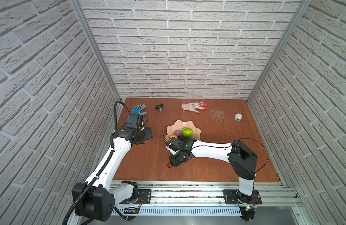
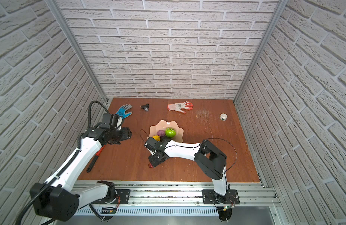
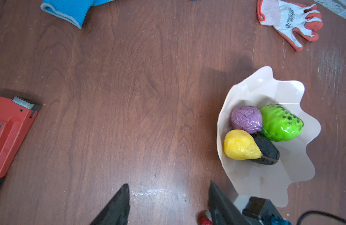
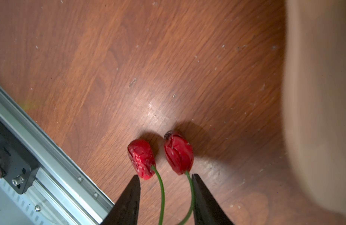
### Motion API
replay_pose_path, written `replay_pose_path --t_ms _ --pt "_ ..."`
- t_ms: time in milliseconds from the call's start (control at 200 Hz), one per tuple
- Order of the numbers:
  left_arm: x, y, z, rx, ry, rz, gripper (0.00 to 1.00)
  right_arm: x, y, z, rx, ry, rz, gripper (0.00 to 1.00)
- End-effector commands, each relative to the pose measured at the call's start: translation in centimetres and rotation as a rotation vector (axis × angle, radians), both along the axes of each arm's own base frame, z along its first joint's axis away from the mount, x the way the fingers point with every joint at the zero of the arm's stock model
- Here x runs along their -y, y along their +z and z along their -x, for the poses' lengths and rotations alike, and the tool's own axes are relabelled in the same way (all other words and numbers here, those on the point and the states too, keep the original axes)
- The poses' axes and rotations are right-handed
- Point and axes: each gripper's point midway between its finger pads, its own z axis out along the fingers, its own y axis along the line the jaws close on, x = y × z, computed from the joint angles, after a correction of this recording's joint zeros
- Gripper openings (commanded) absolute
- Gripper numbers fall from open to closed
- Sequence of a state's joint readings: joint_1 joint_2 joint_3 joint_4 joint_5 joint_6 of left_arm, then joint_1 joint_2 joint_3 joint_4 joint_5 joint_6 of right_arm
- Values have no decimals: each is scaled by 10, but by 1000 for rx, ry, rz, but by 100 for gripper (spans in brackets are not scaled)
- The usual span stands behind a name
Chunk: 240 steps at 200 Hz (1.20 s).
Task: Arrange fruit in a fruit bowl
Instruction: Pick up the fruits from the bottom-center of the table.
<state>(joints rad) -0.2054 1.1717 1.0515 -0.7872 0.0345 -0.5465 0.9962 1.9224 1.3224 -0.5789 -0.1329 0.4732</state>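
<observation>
Black fingertips of the right gripper [image 4: 165, 176] stood apart around the green stems of two wrinkled red cherries [image 4: 179, 153] on the table [image 4: 168, 58], not clamped. In both top views that gripper hid most of them, at 7 o'clock from the scalloped pale bowl [image 3: 265, 85] holding a bumpy green fruit [image 3: 279, 122], purple fruit [image 3: 246, 119], yellow fruit [image 3: 239, 145] and black avocado [image 3: 267, 150]. The left gripper [image 3: 168, 183] hung open, empty

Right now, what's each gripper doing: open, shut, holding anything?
Left gripper: open, nothing between its jaws.
Right gripper: open, jaws straddling the stems of the two cherries, not clamped on them.
</observation>
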Motion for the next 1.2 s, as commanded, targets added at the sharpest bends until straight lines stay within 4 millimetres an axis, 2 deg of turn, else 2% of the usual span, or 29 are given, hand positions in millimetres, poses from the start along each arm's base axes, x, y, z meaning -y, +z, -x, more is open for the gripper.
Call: replay_pose_path --t_ms 0,250,395,540,575,615,1010,1195 --pt "-1 -2 -2 1 8 3 64 -4 3 -3 6 9 -15 43" --pt "0 -1 -4 1 7 7 64 -4 1 -3 -1 8 -13 33" --pt "1 -2 -3 3 5 15 64 -3 1 -3 0 13 -9 22" --pt "1 -3 -2 -1 6 17 64 -1 0 -1 -5 16 -4 21" --pt "1 -3 -2 0 6 16 64 -1 1 -1 -5 16 -6 12" --pt "1 -3 -2 1 6 16 64 -1 1 -1 -4 18 -5 9" --pt "1 -7 -2 -7 6 18 64 1 13 3 -4 36 -24 6" --pt "1 -8 -2 -5 6 19 64 0 26 4 8 39 -46 6"
